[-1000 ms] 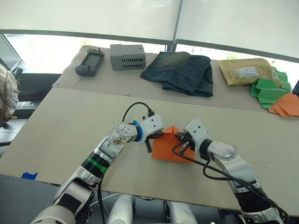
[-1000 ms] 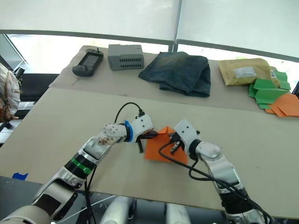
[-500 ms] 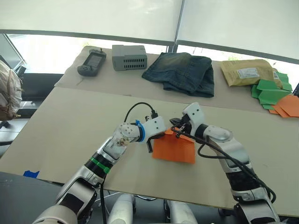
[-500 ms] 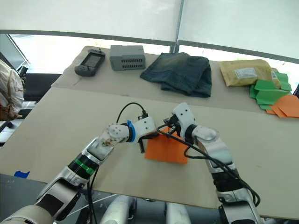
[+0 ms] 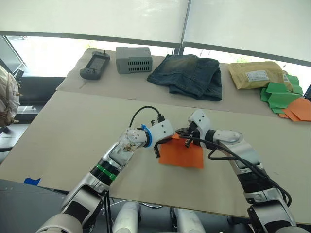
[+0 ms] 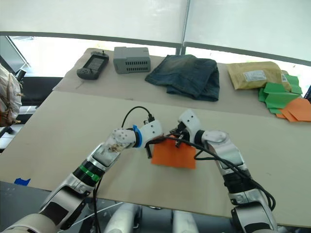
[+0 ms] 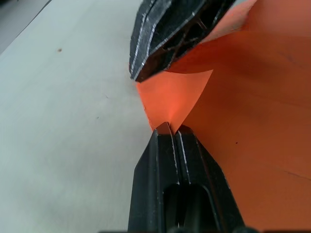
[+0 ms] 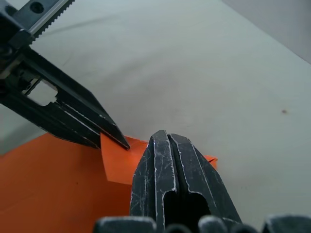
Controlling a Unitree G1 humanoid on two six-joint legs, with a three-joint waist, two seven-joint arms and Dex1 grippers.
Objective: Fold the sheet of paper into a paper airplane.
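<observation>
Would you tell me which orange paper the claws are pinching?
The sheet of paper mid-table, gripped by left claw and right claw; the other orange paper lies beside green shapes.

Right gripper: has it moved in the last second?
Yes. The right gripper has swung from over the orange paper's right side to its far edge, toward the jeans, meeting the left gripper there.

We see the sheet of paper (image 5: 182, 155), bright orange and thin, lying mostly flat on the near part of the tan table (image 5: 73, 131). Its far edge is lifted, with a small corner flap curling upward.
</observation>
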